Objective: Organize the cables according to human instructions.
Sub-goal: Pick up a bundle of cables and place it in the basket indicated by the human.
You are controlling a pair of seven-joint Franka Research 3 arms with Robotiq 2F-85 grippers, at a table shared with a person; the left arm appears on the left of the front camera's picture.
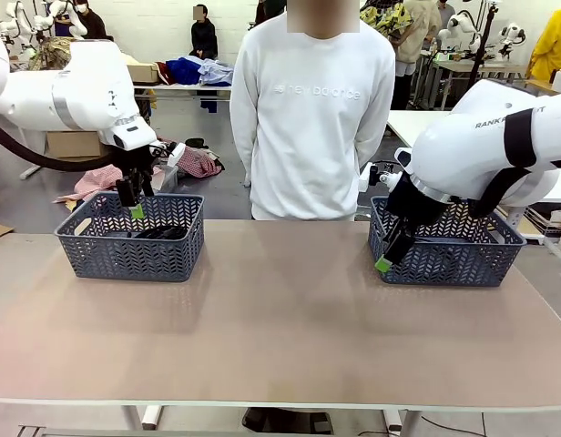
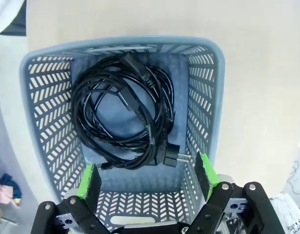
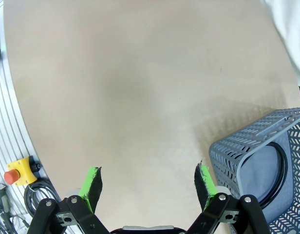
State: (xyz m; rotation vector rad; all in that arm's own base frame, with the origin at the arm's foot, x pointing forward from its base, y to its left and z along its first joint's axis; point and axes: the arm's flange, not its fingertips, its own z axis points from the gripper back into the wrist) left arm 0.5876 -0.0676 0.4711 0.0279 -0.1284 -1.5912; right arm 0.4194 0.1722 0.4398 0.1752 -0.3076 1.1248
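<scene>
On the left side of the table [image 1: 280, 319] stands a blue-grey lattice basket [image 1: 130, 241], and the left gripper [image 1: 132, 202] hangs over it with its green pads wide apart and nothing between them. In the left wrist view the cables [image 2: 123, 112] lie inside this basket as a round black coil on the bottom, with one chunky plug [image 2: 172, 156] near the gripper side and another plug [image 2: 135, 66] at the far side. How many cords are wound together there, I cannot tell.

In the middle, behind the table, stands a person [image 1: 312, 109] in a white sweatshirt. The print on the chest reads "new balance".

On the right stands a second basket [image 1: 449, 246]. The right gripper [image 1: 390, 255] is in front of its left wall, spread apart and empty. On the right arm [image 1: 494, 137] I can read the letters "RANK". In the right wrist view a dark cord [image 3: 285, 168] lies in this basket, and a yellow box with a red button [image 3: 17, 173] sits by the table edge.
</scene>
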